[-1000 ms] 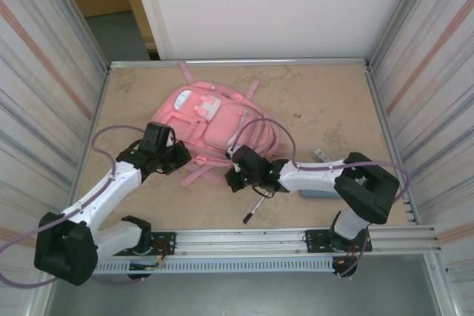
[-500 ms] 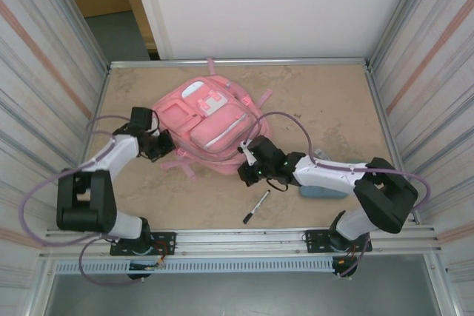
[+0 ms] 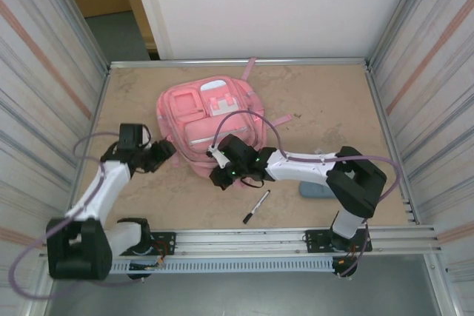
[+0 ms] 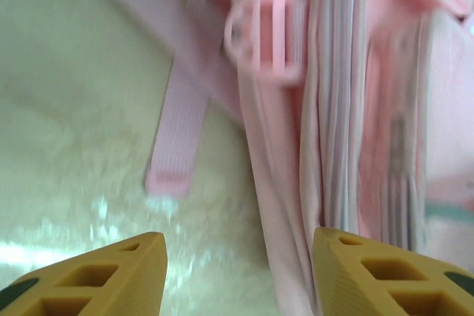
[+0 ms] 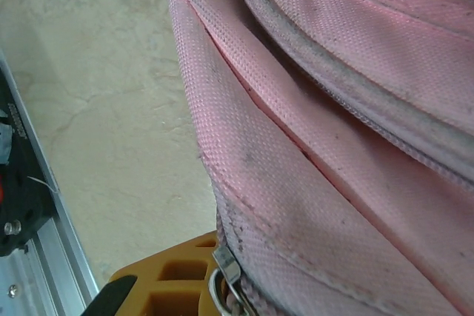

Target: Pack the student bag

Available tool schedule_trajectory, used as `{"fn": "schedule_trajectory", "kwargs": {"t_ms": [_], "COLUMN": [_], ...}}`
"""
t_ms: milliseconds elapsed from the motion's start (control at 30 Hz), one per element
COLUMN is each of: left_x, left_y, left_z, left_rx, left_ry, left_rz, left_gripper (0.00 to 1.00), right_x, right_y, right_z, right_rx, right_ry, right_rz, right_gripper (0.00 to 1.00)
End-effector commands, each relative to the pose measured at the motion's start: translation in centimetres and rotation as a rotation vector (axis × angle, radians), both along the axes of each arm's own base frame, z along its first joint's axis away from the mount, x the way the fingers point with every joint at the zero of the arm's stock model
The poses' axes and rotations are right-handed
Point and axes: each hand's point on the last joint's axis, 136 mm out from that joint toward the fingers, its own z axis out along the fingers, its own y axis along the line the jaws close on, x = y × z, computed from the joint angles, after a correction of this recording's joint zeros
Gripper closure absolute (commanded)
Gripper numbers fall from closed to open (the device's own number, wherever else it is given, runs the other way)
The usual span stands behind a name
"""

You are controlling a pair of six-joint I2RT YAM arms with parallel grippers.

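The student bag (image 3: 211, 118), pink with zip pockets and a white patch, lies flat in the middle of the table. My left gripper (image 3: 164, 152) sits just off its left edge, open, with only table and the bag's side seam (image 4: 296, 183) between its yellow fingers (image 4: 111, 275). A loose pink strap (image 4: 176, 142) and a buckle (image 4: 263, 35) lie ahead of it. My right gripper (image 3: 221, 175) is at the bag's near edge, shut on the fabric by a metal zip pull (image 5: 228, 270). One yellow finger (image 5: 174, 283) shows there; bag fabric (image 5: 296, 153) hides the other.
A black pen (image 3: 256, 206) lies on the table near the front rail, right of the right gripper. A blue-grey flat object (image 3: 317, 190) sits partly under the right arm. Metal walls enclose the table on the left and right.
The bag has swung round and shifted as the right gripper dragged its near edge leftward. The left gripper has opened, released the bag's left side and drawn back slightly.
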Motion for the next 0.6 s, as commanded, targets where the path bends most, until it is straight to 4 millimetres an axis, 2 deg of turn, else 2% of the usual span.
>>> {"fn": "schedule_trajectory", "kwargs": {"t_ms": [0, 100, 200, 300, 367, 400, 500, 533, 567], "left_x": [-2.4, -2.6, -2.2, -1.9, -1.2, -0.5, 1.0, 1.4, 1.7], "left_y": [-1.5, -2.8, -3.5, -4.2, -4.4, -4.3, -3.5, -3.0, -2.6], "left_z": [-0.9, 0.0, 0.5, -1.2, -2.3, -2.6, -2.5, -2.2, -1.9], "left_rx": [-0.071, -0.079, -0.035, -0.016, -0.017, -0.006, 0.035, 0.05, 0.061], "left_ry": [0.06, 0.02, -0.023, -0.005, 0.004, 0.0, 0.003, -0.003, -0.012], "left_rz": [0.069, 0.075, 0.078, 0.073, 0.073, 0.063, 0.041, 0.039, 0.039], "left_gripper": [0.46, 0.45, 0.44, 0.45, 0.48, 0.52, 0.9, 0.97, 1.0], "right_x": [-1.2, -2.2, -2.0, -2.0, -2.8, -3.0, -2.8, -2.4, -2.1], "right_y": [3.7, 5.1, 5.7, 6.2, 6.5, 6.6, 5.6, 4.8, 3.9], "right_z": [2.0, 1.7, 1.0, 0.9, 0.9, 0.8, 0.2, -0.1, -0.3], "right_rx": [0.122, 0.15, 0.141, 0.154, 0.14, 0.121, 0.077, 0.053, 0.034], "right_ry": [-0.003, -0.017, -0.008, -0.014, -0.054, -0.074, -0.062, -0.057, -0.055], "right_rz": [0.114, 0.154, 0.136, 0.13, 0.159, 0.162, 0.12, 0.09, 0.068], "right_gripper": [1.0, 1.0, 1.0, 1.0, 0.99, 0.98, 0.98, 0.99, 0.99]}}
